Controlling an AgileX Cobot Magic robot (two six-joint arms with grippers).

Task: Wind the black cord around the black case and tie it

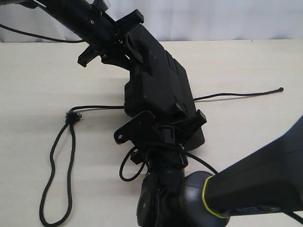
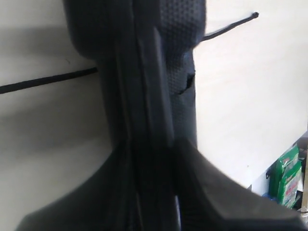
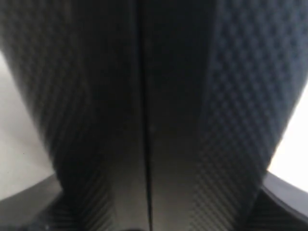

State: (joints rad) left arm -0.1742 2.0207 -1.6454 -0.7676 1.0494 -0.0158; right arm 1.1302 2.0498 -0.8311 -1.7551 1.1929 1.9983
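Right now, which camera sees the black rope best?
The exterior view: the black cord shows its knotted loop and tail either side of the black case. The left wrist view catches only two short bits beside the case; the right wrist view shows none.

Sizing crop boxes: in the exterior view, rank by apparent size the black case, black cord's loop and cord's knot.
Largest: black case, though lifted, possibly nearer the camera.
Then: black cord's loop.
Smallest: cord's knot.

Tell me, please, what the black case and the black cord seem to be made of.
The black case: probably moulded plastic, matte, given its fine dimpled texture and straight seam line. The black cord: apparently braided fibre rope, lying in limp loops with a knotted end; which fibre, I cannot tell.
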